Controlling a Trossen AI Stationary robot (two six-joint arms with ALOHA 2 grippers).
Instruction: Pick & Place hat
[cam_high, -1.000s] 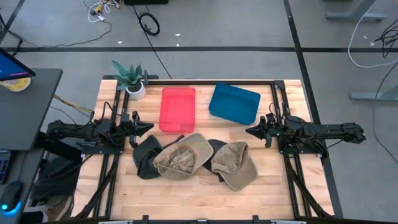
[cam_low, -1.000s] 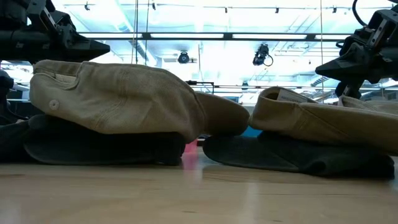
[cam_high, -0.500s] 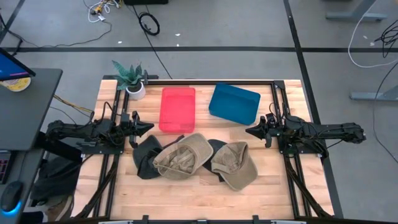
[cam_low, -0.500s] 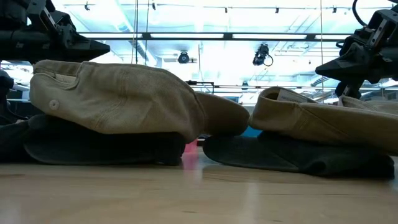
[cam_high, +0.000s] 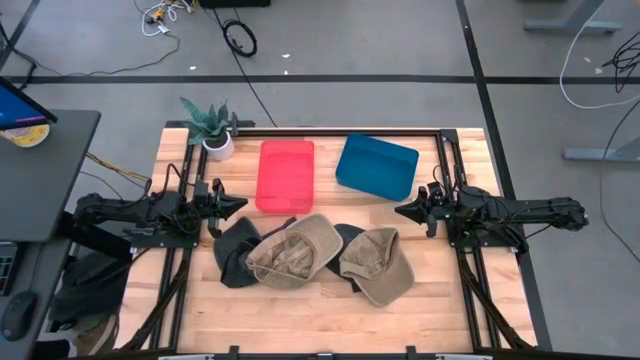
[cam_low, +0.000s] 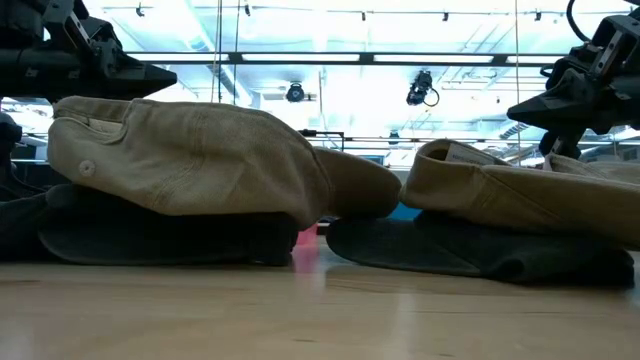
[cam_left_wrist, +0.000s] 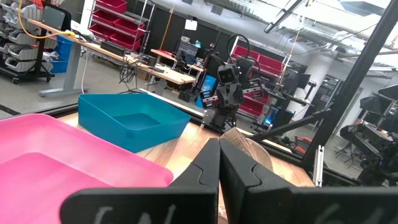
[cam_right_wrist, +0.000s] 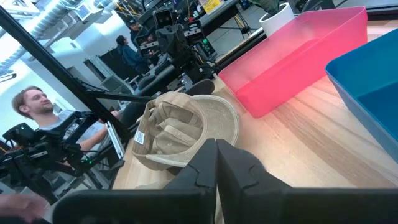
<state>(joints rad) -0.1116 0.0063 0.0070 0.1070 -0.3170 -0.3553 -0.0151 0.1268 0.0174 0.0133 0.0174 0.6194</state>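
Several hats lie in a row on the wooden table near its front. A dark hat (cam_high: 235, 250) is at the left. A tan hat (cam_high: 295, 250) lies opening up, partly on the dark one. Another tan hat (cam_high: 377, 262) at the right rests on a second dark hat (cam_high: 348, 238). My left gripper (cam_high: 240, 205) is shut and hovers left of the hats, by the pink bin. My right gripper (cam_high: 400, 211) is shut and hovers right of them, just above the right tan hat's far edge. Both are empty.
A pink bin (cam_high: 285, 175) and a blue bin (cam_high: 377, 166) stand side by side behind the hats. A potted plant (cam_high: 212, 128) stands at the far left corner. Bare wood lies along the table's front edge. People show in the room beyond, in the right wrist view (cam_right_wrist: 37, 106).
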